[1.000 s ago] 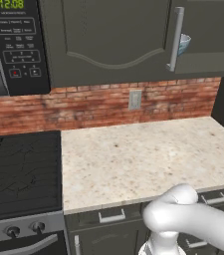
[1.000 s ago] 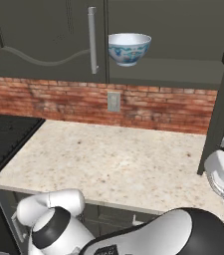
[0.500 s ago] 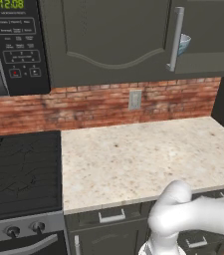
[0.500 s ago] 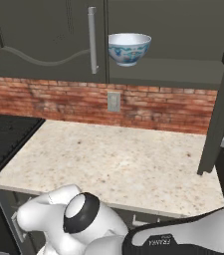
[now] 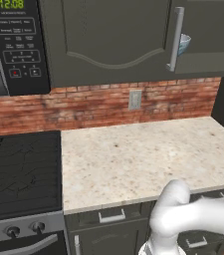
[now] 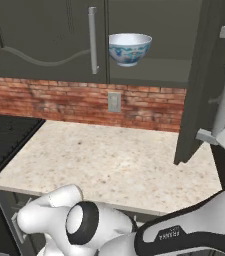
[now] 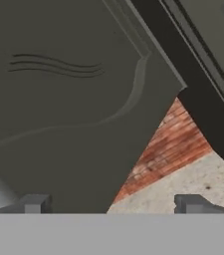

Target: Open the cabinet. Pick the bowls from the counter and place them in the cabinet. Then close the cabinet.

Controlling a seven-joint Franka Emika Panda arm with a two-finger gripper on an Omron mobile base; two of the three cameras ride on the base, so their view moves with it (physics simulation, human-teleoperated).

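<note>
Hanging above the worktop, the cabinet (image 6: pixel 49 40) is a dark grey-green wall unit with matte doors cut with arched panels and long grey bar handles (image 6: pixel 92 40) running vertically; its right door (image 6: pixel 196 85) stands swung out toward the camera in the right base view, showing the shelf behind it. On that shelf sits the white bowl (image 6: pixel 129 48), round and smooth with a pale blue pattern around its outside, upright, set back from the front edge; in the left base view a sliver of it (image 5: pixel 183 44) peeks out just past the bar handle. Below, the counter (image 5: pixel 143 159) is a flat beige stone slab, finely speckled, with a lighter edge along its front. A backsplash of rough red brick (image 5: pixel 83 107) runs behind it, broken by a small pale wall outlet (image 5: pixel 135 99). To the left are a black stovetop (image 5: pixel 19 172) with dark grates and a black microwave (image 5: pixel 14 45) with a green clock display. Under the counter, dark drawers carry short grey handles (image 5: pixel 111 215). In the hand view the gripper (image 7: pixel 113 204) has its jaws spread wide, the two grey finger tips (image 7: pixel 34 203) far apart with nothing between them, touching nothing; beyond them lie an arched cabinet door panel (image 7: pixel 68 89), a wedge of brick and a patch of speckled stone.
</note>
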